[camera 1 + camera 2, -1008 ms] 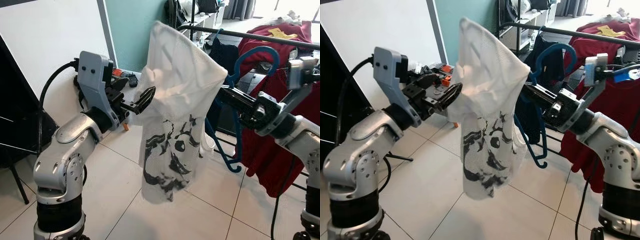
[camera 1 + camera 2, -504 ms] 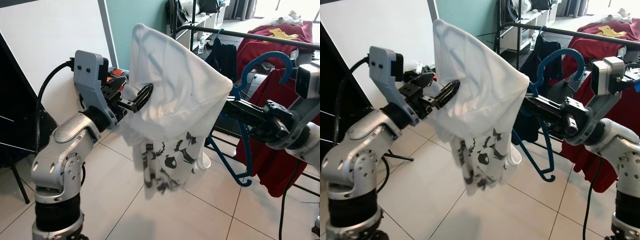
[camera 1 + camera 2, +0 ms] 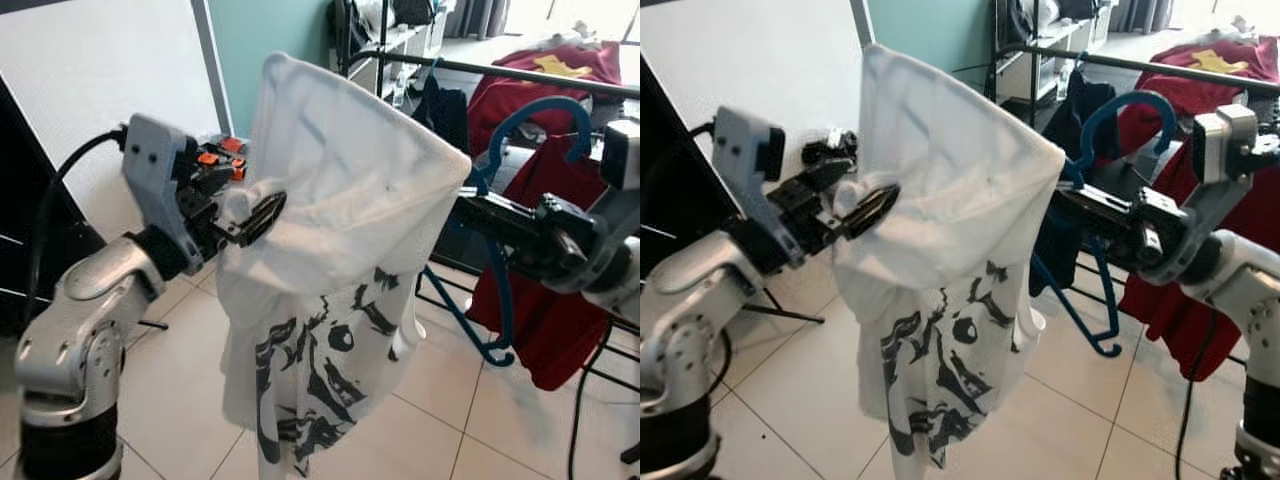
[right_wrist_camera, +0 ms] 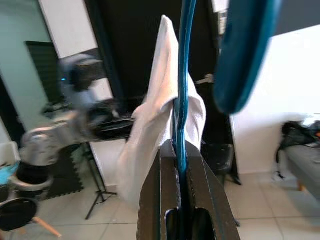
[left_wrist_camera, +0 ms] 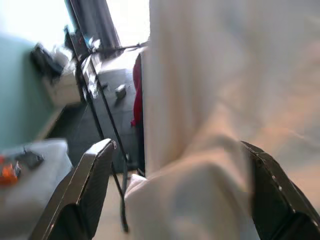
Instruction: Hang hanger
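White shirt (image 3: 340, 250) has swung lower and nearer. Left gripper (image 3: 255, 215) is open, cloth loose between its fingers; right gripper (image 3: 1080, 212) jaws clamp the blue hanger (image 4: 182, 90) half inside the shirt. Only half dressed, and not yet hung: rail (image 3: 520, 75) well beyond the right jaws.

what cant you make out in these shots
- Blue hanger: its far arm is hidden inside the white shirt in both eye views.
- Garment rack: cut off by the right edge.
- Left wrist view: background blurred.
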You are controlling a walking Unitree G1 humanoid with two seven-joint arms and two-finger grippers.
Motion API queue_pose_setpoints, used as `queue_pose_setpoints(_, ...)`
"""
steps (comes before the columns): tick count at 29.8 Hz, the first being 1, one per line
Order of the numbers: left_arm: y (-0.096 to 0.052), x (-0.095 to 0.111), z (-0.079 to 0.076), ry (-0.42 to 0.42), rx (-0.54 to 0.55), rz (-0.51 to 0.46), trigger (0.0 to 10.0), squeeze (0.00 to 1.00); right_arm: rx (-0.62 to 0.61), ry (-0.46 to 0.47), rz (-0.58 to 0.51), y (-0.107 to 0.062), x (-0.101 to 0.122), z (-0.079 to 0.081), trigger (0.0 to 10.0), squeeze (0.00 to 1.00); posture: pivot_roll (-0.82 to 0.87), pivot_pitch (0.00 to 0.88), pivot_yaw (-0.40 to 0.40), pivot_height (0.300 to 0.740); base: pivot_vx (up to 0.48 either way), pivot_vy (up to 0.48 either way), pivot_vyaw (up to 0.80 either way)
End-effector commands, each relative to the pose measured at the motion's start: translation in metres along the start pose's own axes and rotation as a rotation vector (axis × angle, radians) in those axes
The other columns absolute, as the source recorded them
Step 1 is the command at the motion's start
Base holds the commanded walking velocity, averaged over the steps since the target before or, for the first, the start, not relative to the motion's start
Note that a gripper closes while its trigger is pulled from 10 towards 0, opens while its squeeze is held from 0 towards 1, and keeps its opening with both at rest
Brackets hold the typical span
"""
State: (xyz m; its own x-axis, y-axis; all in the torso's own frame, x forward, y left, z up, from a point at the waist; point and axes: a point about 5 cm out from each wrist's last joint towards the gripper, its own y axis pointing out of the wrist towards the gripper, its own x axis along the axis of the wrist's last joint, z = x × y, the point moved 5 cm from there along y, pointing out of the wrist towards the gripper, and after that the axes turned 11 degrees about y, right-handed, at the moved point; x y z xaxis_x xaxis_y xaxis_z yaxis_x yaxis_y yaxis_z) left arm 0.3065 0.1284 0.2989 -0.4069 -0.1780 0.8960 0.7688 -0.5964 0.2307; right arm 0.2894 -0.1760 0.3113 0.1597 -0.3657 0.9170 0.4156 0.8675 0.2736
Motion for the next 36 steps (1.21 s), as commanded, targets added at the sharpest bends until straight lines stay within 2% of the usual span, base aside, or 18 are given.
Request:
queue_pose_setpoints(1,-0.006,0.016,0.005,0.079,-0.004,-0.056,10.0,0.0,-0.02,-0.04,-0.023,0.001,0.009,-0.003,10.0,0.0,-0.08,0.066,0.058,0.74,0.0,0.0,0.0)
queue_pose_setpoints(2,-0.013,0.029,0.016,0.168,0.013,-0.095,10.0,0.0,-0.057,-0.037,-0.028,0.003,0.011,-0.01,10.0,0.0,-0.08,0.066,0.057,0.74,0.0,0.0,0.0)
queue_pose_setpoints(3,-0.013,0.029,0.016,0.168,0.013,-0.095,10.0,0.0,-0.057,-0.037,-0.028,0.003,0.011,-0.01,10.0,0.0,-0.08,0.066,0.057,0.74,0.0,0.0,0.0)
queue_pose_setpoints(6,-0.017,0.04,0.022,0.282,0.005,-0.113,10.0,0.0,-0.082,-0.033,-0.027,0.006,0.012,-0.017,10.0,0.0,-0.08,0.066,0.053,0.74,0.0,0.0,0.0)
queue_pose_setpoints(8,-0.017,0.041,0.021,0.309,-0.007,-0.103,10.0,0.0,-0.089,-0.034,-0.025,0.007,0.011,-0.019,10.0,0.0,-0.08,0.066,0.053,0.74,0.0,0.0,0.0)
queue_pose_setpoints(11,-0.007,0.043,-0.003,0.41,-0.131,-0.117,10.0,0.0,-0.096,-0.019,-0.004,0.02,0.007,-0.026,10.0,0.0,-0.08,0.063,0.049,0.74,0.0,0.0,0.0)
queue_pose_setpoints(13,-0.005,0.044,-0.008,0.42,-0.152,-0.122,10.0,0.0,-0.096,-0.018,-0.001,0.022,0.007,-0.027,10.0,0.0,-0.08,0.063,0.049,0.74,0.0,0.0,0.0)
queue_pose_setpoints(17,0.017,0.037,-0.041,0.383,-0.224,-0.159,10.0,0.0,-0.09,-0.021,0.008,0.036,0.005,-0.03,10.0,0.0,-0.08,0.06,0.052,0.74,0.0,0.0,0.0)
queue_pose_setpoints(19,0.026,0.025,-0.063,0.395,-0.263,-0.16,10.0,0.0,-0.074,-0.025,0.005,0.043,0.007,-0.027,10.0,0.0,-0.09,0.061,0.053,0.74,0.0,0.0,0.0)
queue_pose_setpoints(21,0.032,0.017,-0.074,0.417,-0.275,-0.152,10.0,0.0,-0.054,-0.029,0.004,0.046,0.008,-0.024,10.0,0.0,-0.09,0.06,0.049,0.74,0.0,0.0,0.0)
queue_pose_setpoints(23,0.035,0.012,-0.078,0.435,-0.276,-0.143,10.0,0.0,-0.04,-0.031,0.005,0.047,0.009,-0.021,10.0,0.0,-0.09,0.061,0.049,0.74,0.0,0.0,0.0)
queue_pose_setpoints(25,0.039,0.002,-0.079,0.496,-0.267,-0.107,10.0,0.0,-0.01,-0.036,0.009,0.048,0.01,-0.015,10.0,0.0,-0.09,0.062,0.048,0.74,0.0,0.0,0.0)
queue_pose_setpoints(28,0.039,-0.002,-0.076,0.518,-0.257,-0.087,10.0,0.0,0.002,-0.04,0.011,0.049,0.01,-0.013,10.0,0.0,-0.1,0.063,0.049,0.74,0.0,0.0,0.0)
queue_pose_setpoints(30,0.039,-0.006,-0.063,0.567,-0.202,-0.057,10.0,0.0,0.028,-0.049,0.013,0.049,0.011,-0.009,10.0,0.0,-0.09,0.065,0.049,0.74,0.0,0.0,0.0)
queue_pose_setpoints(33,0.039,-0.006,-0.06,0.576,-0.187,-0.053,10.0,0.0,0.033,-0.05,0.012,0.049,0.012,-0.009,10.0,0.0,-0.09,0.065,0.049,0.74,0.0,0.0,0.0)
queue_pose_setpoints(36,0.04,-0.011,-0.048,0.605,-0.126,-0.021,10.0,0.0,0.07,-0.054,0.004,0.048,0.013,-0.002,10.0,0.0,-0.09,0.068,0.048,0.74,0.0,0.0,0.0)
